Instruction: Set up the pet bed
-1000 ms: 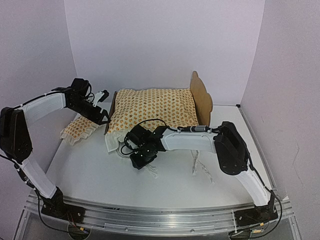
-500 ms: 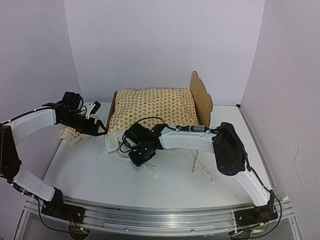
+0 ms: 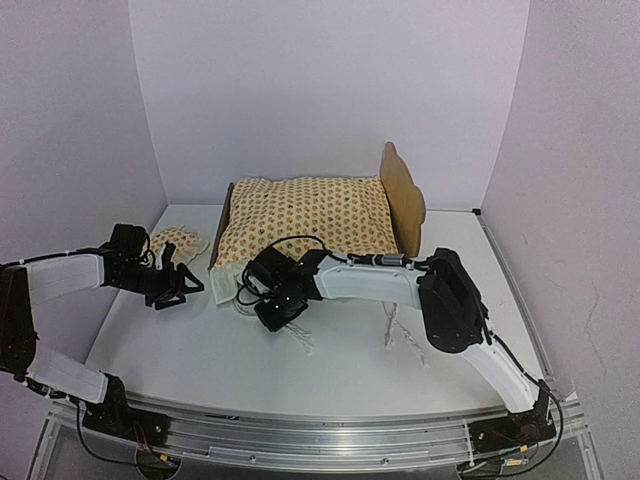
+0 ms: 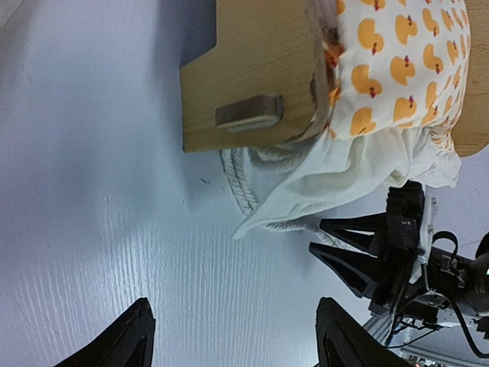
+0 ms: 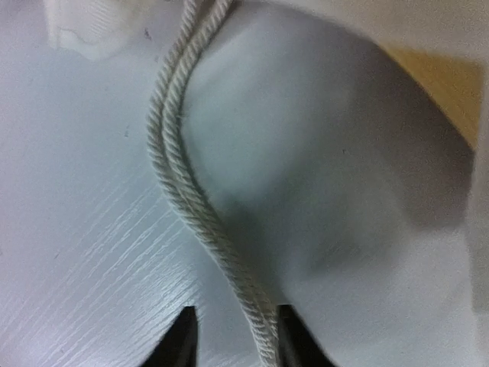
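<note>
Plywood pet bed [image 3: 404, 208] at the back of the table [image 3: 190, 350]

It stands upright on the table's far half, slightly right of the middle and lengthwise across it. The tall scalloped headboard is toward the table's right side, the low footboard toward its left; the base is hidden.

I work in what looks like a lab test booth: bare pale walls [image 3: 330, 90] close in a white table [image 3: 200, 350] on three sides, and my left arm [image 3: 62, 272] and right arm [image 3: 365, 283] are bolted to a metal rail [image 3: 320, 435] along its near edge.
</note>
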{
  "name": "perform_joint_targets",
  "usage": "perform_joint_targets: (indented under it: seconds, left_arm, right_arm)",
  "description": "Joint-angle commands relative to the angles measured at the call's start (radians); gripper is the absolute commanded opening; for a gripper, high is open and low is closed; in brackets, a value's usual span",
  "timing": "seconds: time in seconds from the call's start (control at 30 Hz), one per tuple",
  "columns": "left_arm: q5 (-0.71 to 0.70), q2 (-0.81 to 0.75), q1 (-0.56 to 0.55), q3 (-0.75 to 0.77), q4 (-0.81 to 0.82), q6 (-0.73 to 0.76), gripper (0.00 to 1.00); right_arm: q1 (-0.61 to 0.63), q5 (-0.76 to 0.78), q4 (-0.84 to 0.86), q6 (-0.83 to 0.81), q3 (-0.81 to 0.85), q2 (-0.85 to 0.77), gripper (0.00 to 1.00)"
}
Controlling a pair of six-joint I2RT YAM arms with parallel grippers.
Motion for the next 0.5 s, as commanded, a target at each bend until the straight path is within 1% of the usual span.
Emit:
perform_joint_targets:
  seconds: [0.0, 0.03, 0.07, 0.2, 0.3, 0.37, 0.47]
  left_arm:
    - [0.052, -0.057, -0.001, -0.089, 0.113, -0.125, 0.7]
    - [0.057, -0.062, -0.002, -0.109, 0.124, -0.145, 0.7]
    - [0.064, -0.062, -0.002, -0.128, 0.141, -0.172, 0.69]
    - [0.103, -0.045, -0.001, -0.222, 0.242, -0.293, 0.66]
    - [0.15, -0.014, -0.01, -0.291, 0.346, -0.397, 0.65]
    - [0.163, 0.007, -0.03, -0.325, 0.422, -0.434, 0.67]
    - [0.167, 0.039, -0.079, -0.345, 0.51, -0.454, 0.76]
  right_arm:
    - [-0.003, -0.052, -0.018, 0.025, 0.006, 0.043, 0.09]
    - [-0.002, -0.067, -0.018, 0.027, 0.013, 0.046, 0.02]
    - [0.005, -0.083, -0.019, 0.024, 0.017, 0.045, 0.0]
    - [0.032, -0.175, -0.017, 0.016, 0.046, 0.009, 0.0]
    - [0.074, -0.238, -0.002, 0.006, 0.047, -0.063, 0.0]
    - [0.1, -0.274, 0.022, -0.003, 0.027, -0.107, 0.0]
    - [0.122, -0.3, 0.061, 0.031, -0.031, -0.161, 0.0]
